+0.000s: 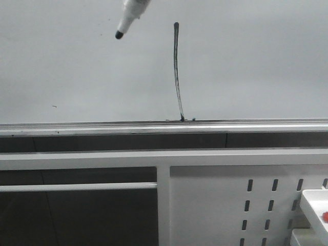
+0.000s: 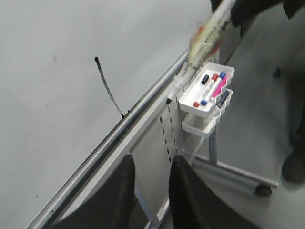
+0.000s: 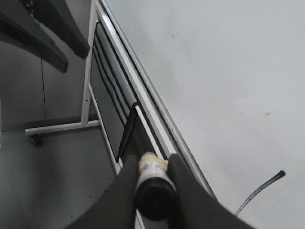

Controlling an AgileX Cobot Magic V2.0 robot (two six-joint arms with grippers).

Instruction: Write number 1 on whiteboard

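The whiteboard (image 1: 256, 61) fills the upper front view, its silver rail (image 1: 154, 128) along the lower edge. On it stands the number 1 (image 1: 177, 72), a thin black, slightly curved stroke that reaches down to the rail. It also shows in the left wrist view as the stroke (image 2: 107, 88). A white marker pen (image 1: 128, 20) with a black tip hangs off the board, up and left of the stroke's top. My right gripper (image 3: 153, 162) is shut on the marker (image 3: 153, 186). My left gripper (image 2: 153, 161) is open and empty, below the board over the stand.
A white perforated panel (image 1: 220, 205) sits under the board on the white stand frame. Two white trays hang on it; the upper tray (image 2: 188, 101) holds several coloured markers. The stand's wheeled foot (image 2: 262, 188) rests on the grey floor.
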